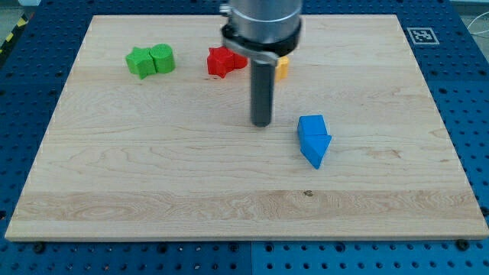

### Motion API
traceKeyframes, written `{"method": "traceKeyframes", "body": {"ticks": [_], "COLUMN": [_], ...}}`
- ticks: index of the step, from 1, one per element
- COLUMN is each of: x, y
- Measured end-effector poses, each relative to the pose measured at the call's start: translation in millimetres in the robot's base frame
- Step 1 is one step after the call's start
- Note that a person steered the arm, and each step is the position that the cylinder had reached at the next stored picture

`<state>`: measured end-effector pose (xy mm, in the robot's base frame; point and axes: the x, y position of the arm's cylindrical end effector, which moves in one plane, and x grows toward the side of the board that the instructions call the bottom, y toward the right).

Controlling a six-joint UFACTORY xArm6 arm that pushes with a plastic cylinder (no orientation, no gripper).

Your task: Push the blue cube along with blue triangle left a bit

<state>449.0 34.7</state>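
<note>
Two touching blocks: blue cube (311, 126), blue triangle (316, 148)

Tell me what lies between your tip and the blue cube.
Nothing: in the camera view, only bare board separates my tip from the blue cube, which touches the blue triangle.

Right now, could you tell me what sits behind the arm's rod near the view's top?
Behind the rod, a red block shows on the view's left and a sliver of an orange block on its right. Both are partly covered, so their shapes stay unclear.
</note>
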Motion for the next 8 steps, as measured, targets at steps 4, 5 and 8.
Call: {"method": "traceKeyframes", "body": {"ticks": [4,5,8], "x": [-11,1,3], "y": [90,92,60]}}
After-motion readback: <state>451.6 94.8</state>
